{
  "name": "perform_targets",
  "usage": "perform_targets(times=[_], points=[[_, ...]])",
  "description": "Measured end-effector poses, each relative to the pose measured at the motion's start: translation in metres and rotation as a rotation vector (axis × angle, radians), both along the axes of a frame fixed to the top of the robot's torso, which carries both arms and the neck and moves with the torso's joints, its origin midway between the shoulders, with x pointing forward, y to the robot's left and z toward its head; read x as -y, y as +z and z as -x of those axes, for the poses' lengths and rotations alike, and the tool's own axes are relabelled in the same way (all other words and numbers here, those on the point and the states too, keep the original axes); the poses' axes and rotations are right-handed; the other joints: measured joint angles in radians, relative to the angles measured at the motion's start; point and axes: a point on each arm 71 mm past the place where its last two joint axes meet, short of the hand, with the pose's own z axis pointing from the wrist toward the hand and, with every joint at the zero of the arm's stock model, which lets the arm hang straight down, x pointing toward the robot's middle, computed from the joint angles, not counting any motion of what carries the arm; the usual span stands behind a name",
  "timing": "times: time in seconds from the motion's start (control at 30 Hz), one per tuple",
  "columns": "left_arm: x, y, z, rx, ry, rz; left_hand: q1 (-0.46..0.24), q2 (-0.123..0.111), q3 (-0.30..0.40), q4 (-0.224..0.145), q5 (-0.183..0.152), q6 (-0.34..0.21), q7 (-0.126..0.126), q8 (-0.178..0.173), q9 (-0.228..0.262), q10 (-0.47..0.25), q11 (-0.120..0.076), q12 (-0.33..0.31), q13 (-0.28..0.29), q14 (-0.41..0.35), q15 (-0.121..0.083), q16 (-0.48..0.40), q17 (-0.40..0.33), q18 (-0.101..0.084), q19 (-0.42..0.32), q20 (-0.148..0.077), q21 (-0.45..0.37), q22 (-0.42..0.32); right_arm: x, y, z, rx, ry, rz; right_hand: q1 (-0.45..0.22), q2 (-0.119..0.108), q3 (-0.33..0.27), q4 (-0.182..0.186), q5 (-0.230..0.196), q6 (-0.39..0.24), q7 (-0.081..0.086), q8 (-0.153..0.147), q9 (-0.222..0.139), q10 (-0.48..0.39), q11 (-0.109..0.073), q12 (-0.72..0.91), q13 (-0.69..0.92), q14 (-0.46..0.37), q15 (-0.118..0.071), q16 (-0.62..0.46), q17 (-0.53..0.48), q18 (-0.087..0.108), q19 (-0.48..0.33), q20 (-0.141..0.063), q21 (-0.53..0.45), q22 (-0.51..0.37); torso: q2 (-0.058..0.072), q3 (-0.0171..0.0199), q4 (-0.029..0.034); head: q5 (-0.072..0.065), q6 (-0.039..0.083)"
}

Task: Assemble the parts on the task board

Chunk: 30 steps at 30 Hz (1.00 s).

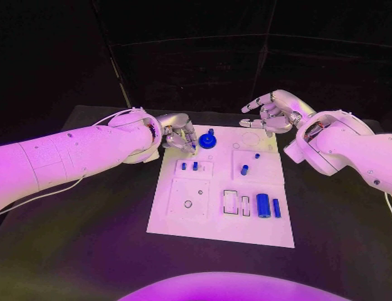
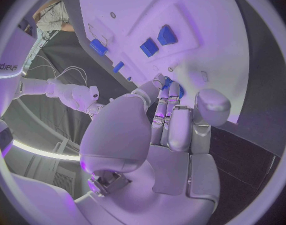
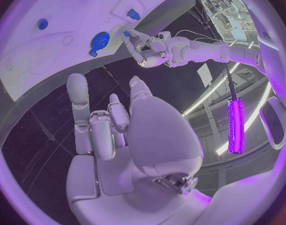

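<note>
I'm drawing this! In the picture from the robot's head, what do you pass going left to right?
Left arm → left robot hand → round blue part → right robot hand → right arm.

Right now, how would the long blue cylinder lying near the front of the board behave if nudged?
The blue cylinder lies on its side on the flat task board, so it would probably roll sideways. It looks rigid and smooth, likely slippery to pinch. It seems light.
</note>
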Motion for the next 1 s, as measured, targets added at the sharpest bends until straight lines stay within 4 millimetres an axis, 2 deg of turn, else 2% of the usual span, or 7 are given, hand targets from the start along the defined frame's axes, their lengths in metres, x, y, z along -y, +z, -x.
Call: perform_targets(times=[0.27,1.0], points=[[-0.0039,-0.0035,-0.0017,-0.026,0.015,-0.021,0.0,0.0,0.0,0.0,0.0,0.0,0.0,-0.004,0.0,0.0,0.0,-0.001,0.0,0.0,0.0,0.0,-0.003,0.0,0.0,0.0,0.0,0.0,0.0003,0.0,0.0001,0.0,0.0,0.0,0.0,0.0,0.0,0.0,0.0,0.0,0.0,0.0,0.0,0.0,0.0,0.0,0.0,0.0,0.0,0.0,0.0,0.0,0.0,0.0,0.0,0.0,0.001,0.0001,-0.0007,0.001,-0.001],[0.0027,-0.007,-0.0004,-0.066,-0.007,-0.039,0.0,0.0,0.0,0.0,0.0,0.0,0.0,-0.004,0.0,0.0,0.0,-0.005,0.0,0.0,0.0,0.0,-0.003,0.0,0.0,0.0,0.0,0.0,-0.0006,0.0,0.0001,0.0,0.001,0.0,-0.004,0.004,0.0,0.0,0.0,0.0,0.0,0.0,0.0,0.0,0.0,0.0,0.0,0.0,0.0,0.0,0.0,0.0,0.0,0.0,0.0,0.0,0.001,-0.0006,-0.0008,0.0,-0.004]])
